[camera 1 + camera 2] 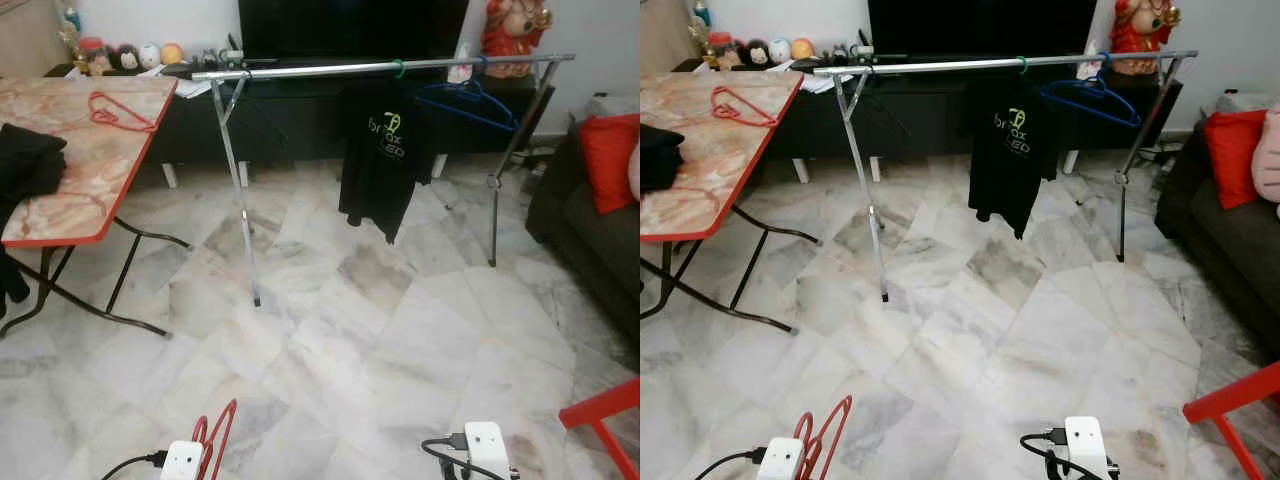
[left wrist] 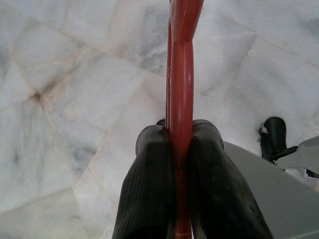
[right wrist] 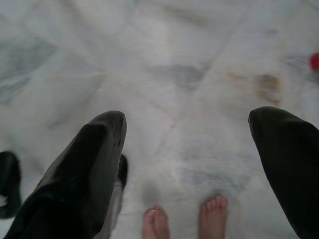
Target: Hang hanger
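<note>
Left hand (image 2: pixel 180 149) pinches the red hanger (image 2: pixel 182 64) low over the marble floor (image 1: pixel 380 340), well short of the clothes rail (image 1: pixel 380 67). Right hand (image 3: pixel 187 134) is spread, holding nothing. A second red hanger (image 1: pixel 118 112) lies on the desk (image 1: pixel 70 200).

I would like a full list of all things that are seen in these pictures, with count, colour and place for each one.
clothes rack: 1, silver, ahead on the floor
T-shirt: 1, black, hanging on the rack
blue hanger: 1, on the rack, right part
folding table: 1, marble pattern with red edge, at left
hanger on table: 1, red
dark clothes: black, on the table's left side
TV: 1, black, behind the rack
sofa: 1, dark, at right
cushion: 1, red, on the sofa
bare feet: 2, a person's, on the floor
held hanger: 1, red
left gripper: fingers shut on the held hanger
right gripper: fingers open, over the floor
</note>
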Robot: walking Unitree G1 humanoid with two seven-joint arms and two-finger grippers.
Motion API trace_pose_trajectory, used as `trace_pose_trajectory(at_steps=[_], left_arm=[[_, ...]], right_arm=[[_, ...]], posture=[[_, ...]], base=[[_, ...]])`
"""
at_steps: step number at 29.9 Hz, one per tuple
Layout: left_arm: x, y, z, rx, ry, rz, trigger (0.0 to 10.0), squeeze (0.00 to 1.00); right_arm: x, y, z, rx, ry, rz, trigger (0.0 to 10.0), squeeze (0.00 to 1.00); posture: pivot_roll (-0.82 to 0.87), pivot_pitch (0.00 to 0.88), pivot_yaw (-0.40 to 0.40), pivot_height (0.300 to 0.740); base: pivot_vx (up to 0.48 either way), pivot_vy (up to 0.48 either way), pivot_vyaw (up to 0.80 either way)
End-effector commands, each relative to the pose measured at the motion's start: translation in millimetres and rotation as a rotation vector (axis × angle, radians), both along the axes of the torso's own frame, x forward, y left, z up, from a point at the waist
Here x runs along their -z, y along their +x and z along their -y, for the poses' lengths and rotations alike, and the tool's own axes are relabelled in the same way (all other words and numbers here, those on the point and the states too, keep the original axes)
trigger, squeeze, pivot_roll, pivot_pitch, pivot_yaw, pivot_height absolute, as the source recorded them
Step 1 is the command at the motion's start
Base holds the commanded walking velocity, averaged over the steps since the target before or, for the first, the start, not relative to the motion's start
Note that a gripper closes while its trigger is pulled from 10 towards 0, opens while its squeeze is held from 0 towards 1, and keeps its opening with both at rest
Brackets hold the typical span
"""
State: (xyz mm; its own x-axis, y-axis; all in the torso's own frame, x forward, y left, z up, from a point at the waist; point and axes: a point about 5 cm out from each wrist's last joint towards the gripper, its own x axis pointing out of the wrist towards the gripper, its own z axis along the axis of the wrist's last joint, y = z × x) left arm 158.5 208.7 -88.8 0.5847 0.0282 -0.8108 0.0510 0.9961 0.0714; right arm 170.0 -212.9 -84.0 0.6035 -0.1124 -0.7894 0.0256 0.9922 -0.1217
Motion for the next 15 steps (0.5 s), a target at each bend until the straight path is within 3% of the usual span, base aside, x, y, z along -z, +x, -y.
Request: trace_pose_trajectory(at_steps=[1, 8, 15], left_arm=[[0.2, -2.5, -5.7, 0.001, 0.019, -0.012, 10.0, 0.0], [0.0, -2.0, -4.8, 0.002, 0.015, -0.007, 10.0, 0.0], [-0.4, -1.6, -5.5, 0.003, 0.015, -0.006, 10.0, 0.0]], right_arm=[[-1.2, 2.9, -2.3, 0.006, 0.011, 0.019, 10.0, 0.0], [-1.0, 2.8, -2.8, 0.014, 0.016, 0.019, 10.0, 0.0], [-0.7, 2.7, -3.8, 0.011, 0.02, 0.016, 10.0, 0.0]], posture=[[0.01, 0.0, -0.022, 0.74], [0.01, 0.0, -0.02, 0.74], [0.01, 0.0, -0.015, 0.74]], base=[[0.0, 0.0, 0.0], [0.0, 0.0, 0.0], [0.0, 0.0, -0.78]])
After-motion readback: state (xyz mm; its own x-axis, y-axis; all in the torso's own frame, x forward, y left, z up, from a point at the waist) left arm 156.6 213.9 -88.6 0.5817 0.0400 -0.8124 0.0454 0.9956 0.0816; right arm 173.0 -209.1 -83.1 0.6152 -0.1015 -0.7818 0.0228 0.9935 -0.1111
